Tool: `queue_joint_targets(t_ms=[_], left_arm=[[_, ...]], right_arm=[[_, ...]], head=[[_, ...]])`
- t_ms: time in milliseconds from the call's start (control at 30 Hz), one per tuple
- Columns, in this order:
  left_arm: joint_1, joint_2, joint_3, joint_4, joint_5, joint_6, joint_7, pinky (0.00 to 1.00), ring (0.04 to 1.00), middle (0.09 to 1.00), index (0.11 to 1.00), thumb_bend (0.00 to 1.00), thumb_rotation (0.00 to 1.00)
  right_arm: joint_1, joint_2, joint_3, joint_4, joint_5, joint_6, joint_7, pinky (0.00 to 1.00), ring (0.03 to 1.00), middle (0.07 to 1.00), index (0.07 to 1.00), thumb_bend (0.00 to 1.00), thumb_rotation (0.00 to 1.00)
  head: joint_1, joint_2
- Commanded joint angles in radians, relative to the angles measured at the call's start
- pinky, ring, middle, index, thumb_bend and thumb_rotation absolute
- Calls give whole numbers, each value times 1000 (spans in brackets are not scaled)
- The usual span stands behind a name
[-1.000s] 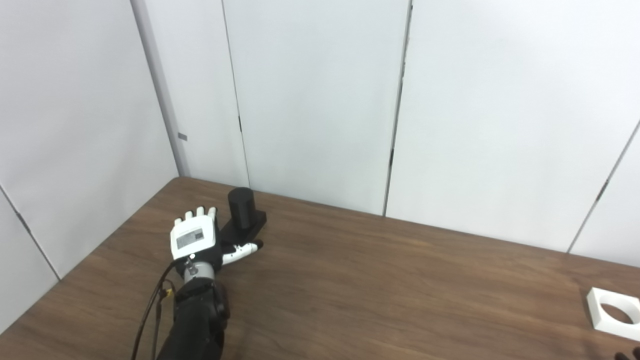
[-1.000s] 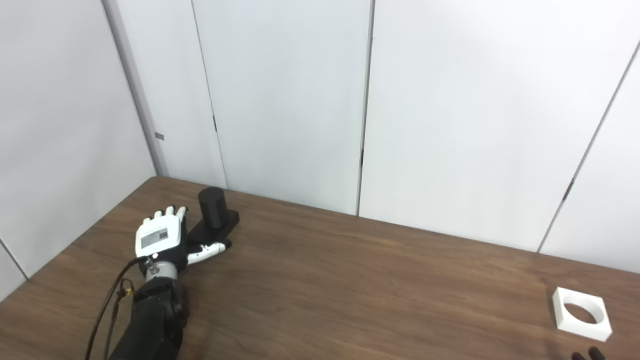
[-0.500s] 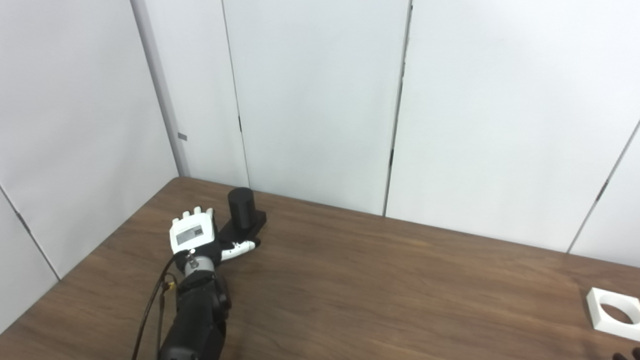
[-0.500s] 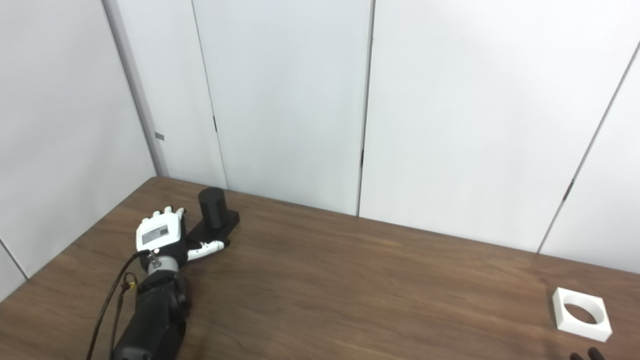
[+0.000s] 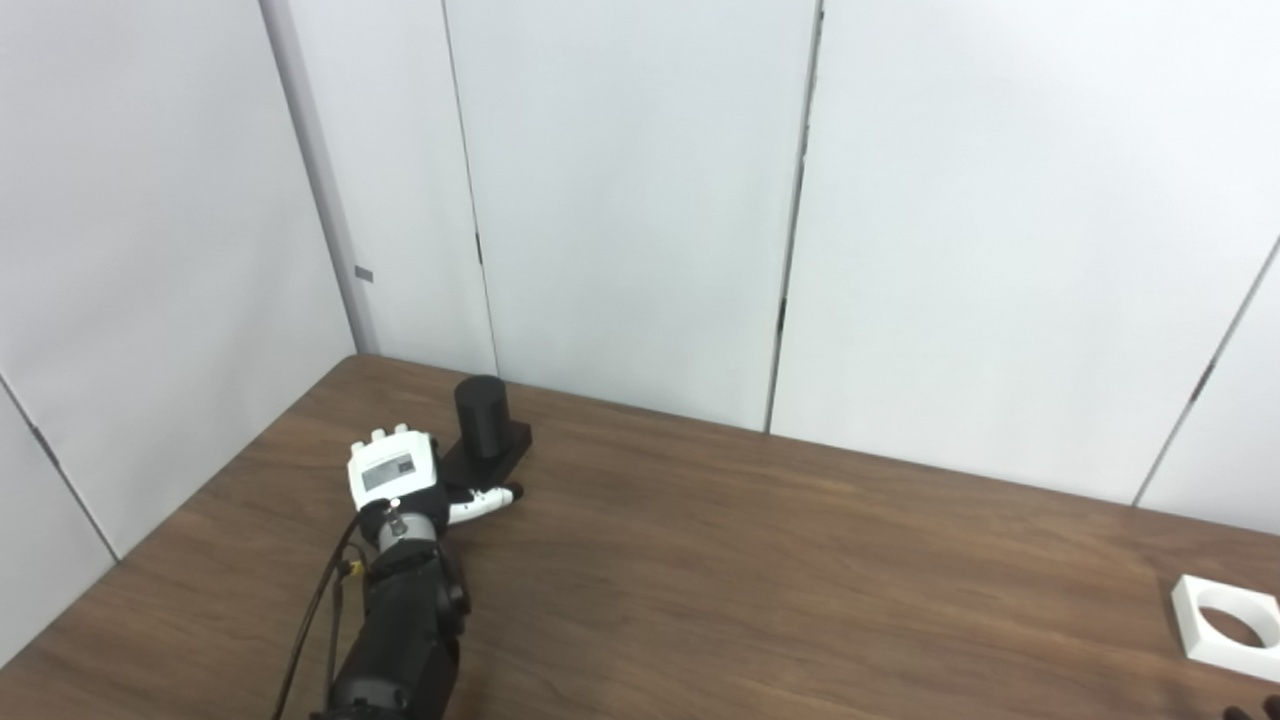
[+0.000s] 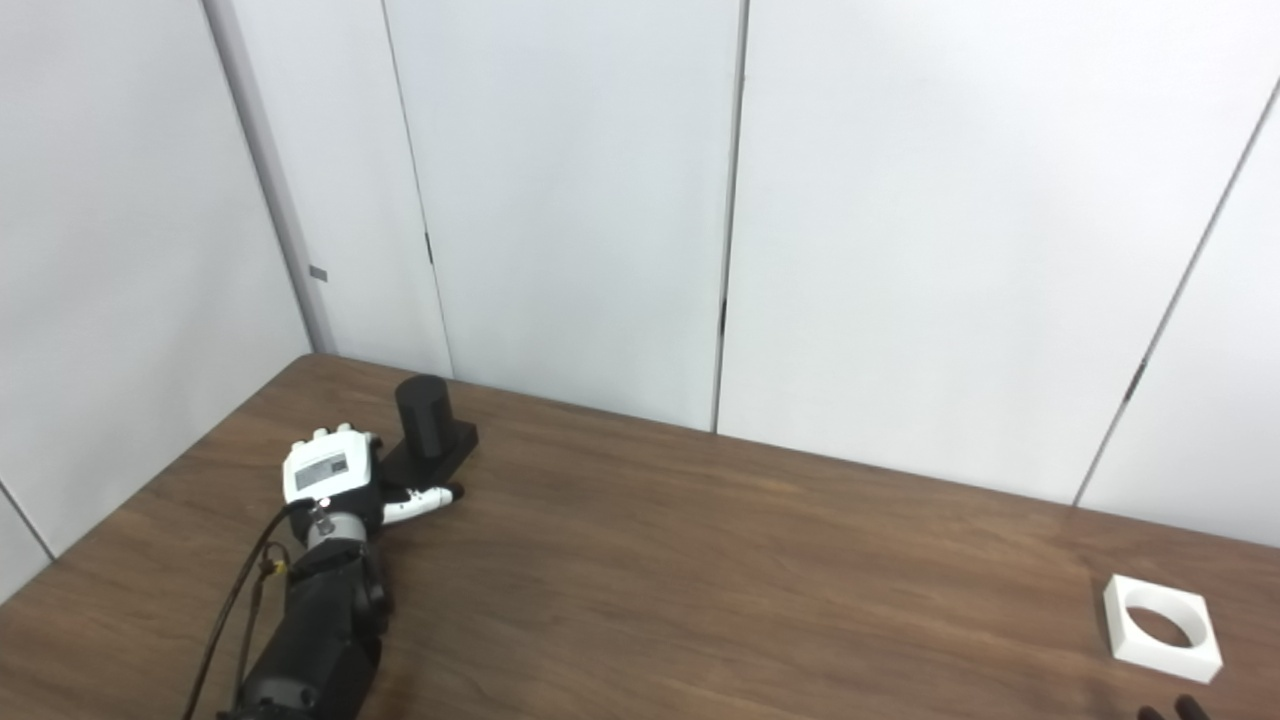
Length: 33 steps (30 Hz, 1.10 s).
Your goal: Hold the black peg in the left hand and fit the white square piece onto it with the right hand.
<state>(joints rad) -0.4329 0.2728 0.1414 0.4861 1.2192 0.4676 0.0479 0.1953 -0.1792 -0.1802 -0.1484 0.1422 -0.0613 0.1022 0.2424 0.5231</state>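
Left eye view: the left hand (image 5: 395, 478) sits low over the brown table (image 5: 760, 560), back of the hand up, right at the near-left corner of the black peg (image 5: 481, 418). The peg is an upright cylinder on a flat black base, standing just past the fingers (image 5: 392, 434), which curl downward side by side; whether they touch the base, I cannot tell. The thumb (image 5: 486, 497) sticks out to the side, lying along the near edge of that base. Far off to the thumb's side, at the picture's right edge, lies the white square piece (image 5: 1228, 640) with its round hole, flat on the table. Right eye view: same story, the left hand (image 6: 330, 478) against the peg (image 6: 422, 414), nothing gripped. The white square piece (image 6: 1160, 634) shows whole here, and just below it two dark fingertips (image 6: 1186, 708) of the right hand (image 6: 1172, 712) peek over the bottom edge, apart from the piece; too little shows to tell that hand's pose.
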Motion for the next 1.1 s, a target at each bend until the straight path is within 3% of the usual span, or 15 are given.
queue_joint_targets(t_ms=[0, 200, 467, 600, 800, 967, 1033, 1067], left_arm=[[-58, 33, -5, -13, 13, 2, 23, 1000, 1000, 972, 832, 923, 789], [-56, 39, -20, -12, 20, 2, -6, 1000, 993, 954, 827, 899, 768], [-55, 46, -32, -4, 8, 2, 2, 1000, 973, 915, 800, 843, 730], [-56, 50, -39, 10, -6, 2, 28, 1000, 975, 908, 774, 808, 709], [-50, 66, -75, 23, -37, 2, 90, 1000, 928, 856, 672, 716, 586], [-36, 79, -109, 14, -124, -2, 169, 1000, 887, 799, 568, 620, 355], [-32, 85, -121, 17, -159, -5, 202, 1000, 876, 778, 511, 543, 154], [-30, 87, -127, 18, -173, -6, 217, 1000, 873, 773, 499, 526, 112]], right_arm=[[26, 15, 5, -1, 12, 13, -6, 1000, 976, 930, 976, 609, 1000], [26, 13, 6, 2, 11, 4, -4, 1000, 976, 923, 975, 609, 1000], [28, 8, 10, -1, -5, 3, -7, 1000, 962, 923, 986, 603, 1000], [30, 7, 12, -5, 3, 9, -4, 1000, 974, 928, 983, 617, 1000], [30, 5, 14, -2, 0, 4, -3, 1000, 981, 929, 985, 635, 1000], [33, 7, 13, -13, -2, 14, -10, 1000, 975, 927, 983, 606, 1000], [32, 3, 15, -13, -7, 18, -10, 1000, 978, 924, 986, 615, 1000], [32, 3, 15, -14, -2, 20, -8, 1000, 980, 925, 987, 614, 1000]], head=[[1, 0], [-1, 1], [-2, 9], [-6, 10], [-7, 12], [-8, 15], [-8, 15], [-8, 15]])
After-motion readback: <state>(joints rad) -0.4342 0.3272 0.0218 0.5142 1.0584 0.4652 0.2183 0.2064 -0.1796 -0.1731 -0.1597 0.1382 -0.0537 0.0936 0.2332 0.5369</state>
